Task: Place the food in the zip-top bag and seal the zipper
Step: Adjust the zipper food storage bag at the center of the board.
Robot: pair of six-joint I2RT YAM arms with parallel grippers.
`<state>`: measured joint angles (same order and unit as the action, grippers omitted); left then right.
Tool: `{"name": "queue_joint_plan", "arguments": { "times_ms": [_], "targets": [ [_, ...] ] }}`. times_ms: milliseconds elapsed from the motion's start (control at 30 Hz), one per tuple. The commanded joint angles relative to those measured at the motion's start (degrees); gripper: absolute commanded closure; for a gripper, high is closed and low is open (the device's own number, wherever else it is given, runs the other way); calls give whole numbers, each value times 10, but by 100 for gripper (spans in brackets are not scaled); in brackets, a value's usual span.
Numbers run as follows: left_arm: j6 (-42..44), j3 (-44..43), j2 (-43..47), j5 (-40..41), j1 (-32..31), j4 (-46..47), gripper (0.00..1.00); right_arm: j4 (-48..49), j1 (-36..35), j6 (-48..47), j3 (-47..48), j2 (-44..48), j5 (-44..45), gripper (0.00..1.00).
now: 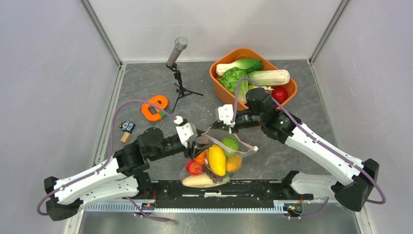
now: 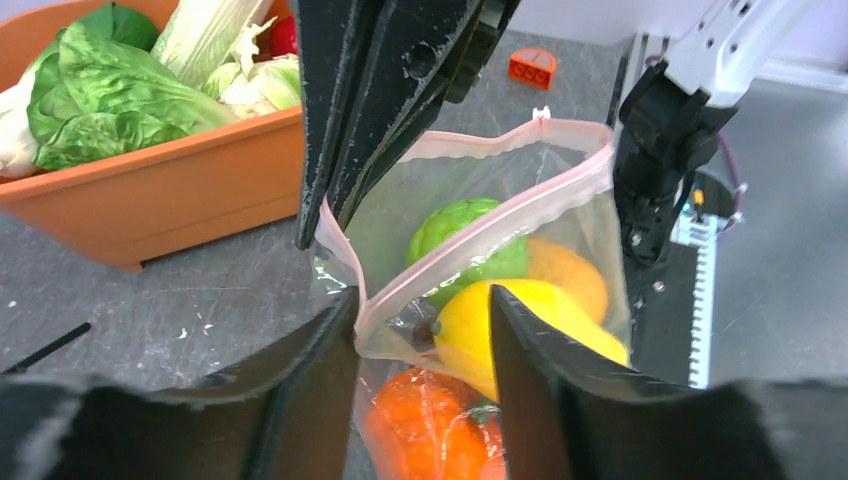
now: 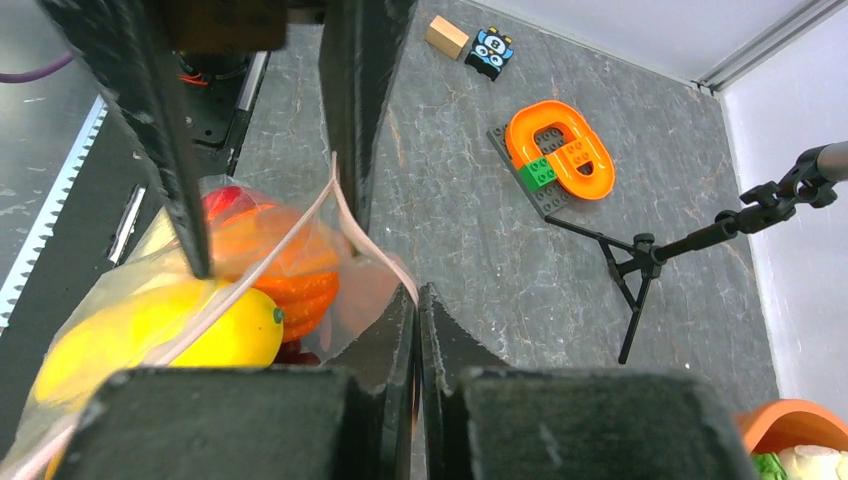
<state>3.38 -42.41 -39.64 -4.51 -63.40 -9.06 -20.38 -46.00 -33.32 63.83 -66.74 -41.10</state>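
As the clear plastic zip-top bag [image 2: 590, 215] is held at the counter's [image 1: 146, 83] near edge, its pinkish zipper strip [image 2: 480, 235] is pinched by the right end effector [image 3: 415, 295] and straddled by the spread left end effector [image 2: 420, 295].

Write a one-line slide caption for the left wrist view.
Open left gripper straddles the pinkish zipper strip of a clear crinkly bag of glossy toy fruit; right gripper pinches its rim.

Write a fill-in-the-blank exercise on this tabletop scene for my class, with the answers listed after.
1. The long glossy toy fruit inside the clear plastic zip-top bag is ___.
2. The leafy green toy lettuce lies in the ___ plastic tub.
3. The small round toy fruit in that tub is ___.
Answers: yellow, orange, red.
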Motion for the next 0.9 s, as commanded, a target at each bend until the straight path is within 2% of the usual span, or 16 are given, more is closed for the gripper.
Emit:
{"name": "queue_joint_plan", "arguments": {
  "times_ms": [0, 67, 167, 367, 467, 533, 600, 667, 700, 733, 767, 800, 867],
  "targets": [
    [27, -27, -22, -17, 0, 15, 50, 28, 2, -5, 3, 8, -19, 94],
    [28, -30, -27, -11, -1, 21, 54, 26, 2, -4, 3, 10, -21, 93],
    [29, -31, -29, -2, -1, 32, 67, 24, 2, -3, 0, 11, -21, 93],
    [19, -24, -13, 14, 0, 44, 82, 27, 2, 0, -6, 16, -8, 92],
    [14, -16, 2, 33, -1, 44, 96, 37, 2, 8, -12, 18, 1, 90],
    [15, -13, 10, 41, -1, 39, 98, 49, 2, 17, -19, 22, 8, 88],
    [16, -14, 14, 43, -1, 26, 98, 68, 2, 31, -28, 29, 24, 82],
    [16, -18, 17, 59, -1, 12, 98, 100, 2, 65, -37, 41, 68, 67],
    [16, -19, 19, 61, -1, 6, 98, 130, 3, 95, -43, 49, 102, 63],
    [17, -21, 21, 62, -1, -2, 98, 155, 4, 131, -47, 61, 156, 55],
    [18, -21, 23, 62, 0, -7, 98, 166, 6, 170, -44, 71, 224, 41],
    [18, -21, 26, 62, -1, -14, 98, 168, 13, 209, -40, 83, 299, 35],
    [20, -21, 34, 61, 0, -22, 98, 177, 37, 245, -52, 112, 341, 34]
  ]
}}
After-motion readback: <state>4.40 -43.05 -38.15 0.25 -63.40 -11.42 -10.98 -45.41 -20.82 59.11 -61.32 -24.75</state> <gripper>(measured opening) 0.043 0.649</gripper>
